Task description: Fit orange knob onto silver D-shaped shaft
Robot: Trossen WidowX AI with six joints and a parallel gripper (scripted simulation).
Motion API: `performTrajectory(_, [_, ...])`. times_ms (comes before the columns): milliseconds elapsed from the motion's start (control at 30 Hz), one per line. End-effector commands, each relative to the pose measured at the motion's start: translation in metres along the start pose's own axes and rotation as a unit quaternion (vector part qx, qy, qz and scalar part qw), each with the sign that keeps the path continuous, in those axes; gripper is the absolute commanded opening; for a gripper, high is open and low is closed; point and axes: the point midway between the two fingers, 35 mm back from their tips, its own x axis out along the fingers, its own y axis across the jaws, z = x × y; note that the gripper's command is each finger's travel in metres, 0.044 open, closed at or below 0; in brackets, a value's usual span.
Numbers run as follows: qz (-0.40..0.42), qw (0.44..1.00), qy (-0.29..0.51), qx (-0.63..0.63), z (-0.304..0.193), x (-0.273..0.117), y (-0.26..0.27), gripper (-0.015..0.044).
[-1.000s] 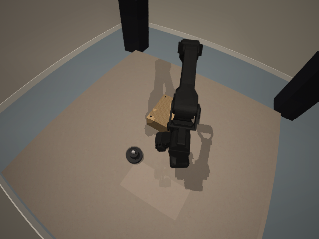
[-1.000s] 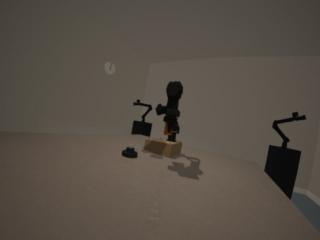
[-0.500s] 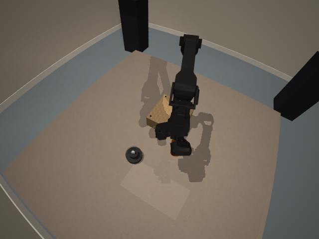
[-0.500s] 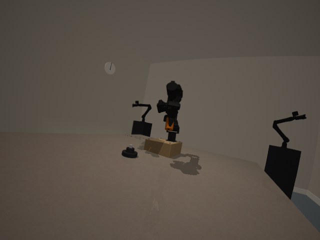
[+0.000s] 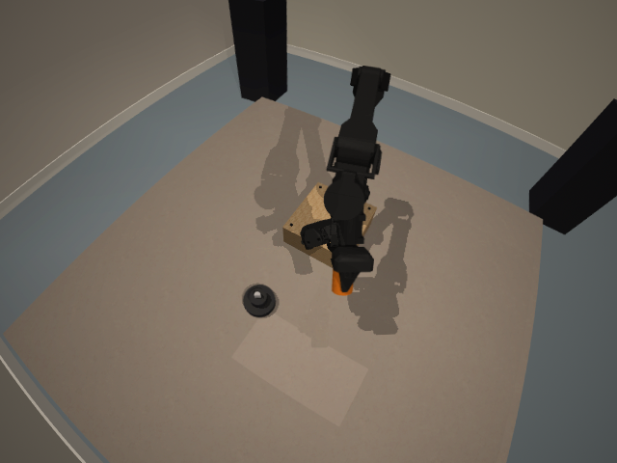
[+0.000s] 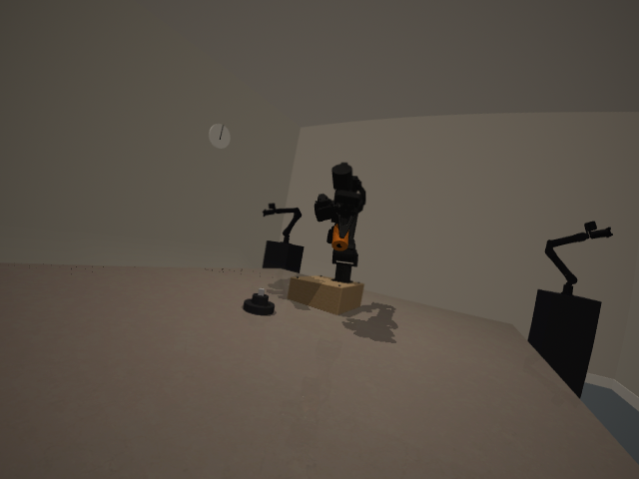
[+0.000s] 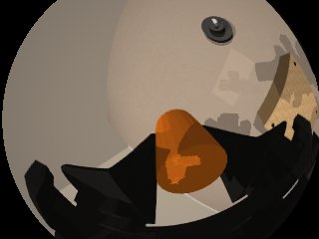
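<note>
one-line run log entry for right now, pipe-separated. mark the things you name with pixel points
gripper (image 5: 345, 287) (image 6: 344, 235) (image 7: 177, 134): shut on orange knob (image 5: 338, 285) (image 6: 337, 238) (image 7: 186, 159) | knob: raised, tilted, underside hole showing | pedestal (image 5: 263, 310) (image 6: 259, 307) (image 7: 219, 38): shaft (image 5: 256, 294) (image 6: 262, 291) (image 7: 215, 22) bare | fit: not done

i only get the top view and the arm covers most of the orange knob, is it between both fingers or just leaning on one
Observer: Between both: the wrist view shows the orange knob with black fingers on either side.
Operator: ok and how high is it, cant judge from up here
Observer: The exterior view shows it in the air, higher than the top of the wooden block.
Operator: any sign of the hole
Observer: Yes, the exterior view shows a dark hole in the knob's lower end, which is tilted toward that camera. I can't make out which way its flat side faces.
</note>
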Motion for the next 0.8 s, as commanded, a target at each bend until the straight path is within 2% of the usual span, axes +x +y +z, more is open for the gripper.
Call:
performTrajectory(0, [0.037,0.999,0.001,-0.003,-0.001,-0.008,0.004,0.0])
performTrajectory(300, [0.12,0.993,0.0,-0.008,-0.002,-0.024,0.007,0.0])
performTrajectory(733, [0.161,0.987,0.0,-0.008,-0.002,-0.025,0.005,0.0])
performTrajectory(767, [0.144,0.99,0.0,-0.006,-0.002,-0.022,0.004,0.0])
